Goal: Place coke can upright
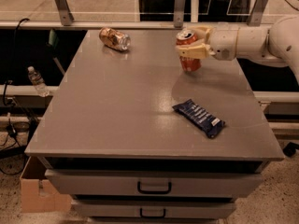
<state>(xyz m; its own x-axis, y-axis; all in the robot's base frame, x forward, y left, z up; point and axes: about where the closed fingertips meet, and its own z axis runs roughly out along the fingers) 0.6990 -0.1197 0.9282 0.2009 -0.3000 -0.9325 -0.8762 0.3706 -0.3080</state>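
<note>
- The table (pixel 117 120) is a grey flat-topped unit with drawers under its front edge. It carries three items, well apart from one another.
- The arm (pixel 254 41) is white. It comes in from the right side of the view and runs roughly level over the table's far right corner.
- The dark blue snack wrapper (pixel 198 118) lies flat on the right half of the table. It is nearer the front than the point of work and clear of it.
- The gripper (pixel 191 43) is at the arm's left end, over the far right part of the table. Its fingers (pixel 193 53) are opening around the coke can from the right side, one across the upper body and the other behind near the top rim.
- The coke can (pixel 190 64) is being released from that grasp.
  - Its long axis is close to vertical, with the silver top facing up and leaning slightly to the left.
  - The red lower body hangs below the fingers towards the table.
  - Its base is very near the surface, but whether it touches cannot be told. A shadow lies on the table just in front of it.
  - Judgement: the set-down turns on the short vertical gap between base and table. The slight lean is still there as the fingers open.
  - Judgement: the fingers lie to the can's right, so a withdrawal to the right would keep them clear of it.
- The gold-brown can (pixel 114 38) lies on its side near the far left of the table. It is well apart from the gripper and not part of this step.
</note>
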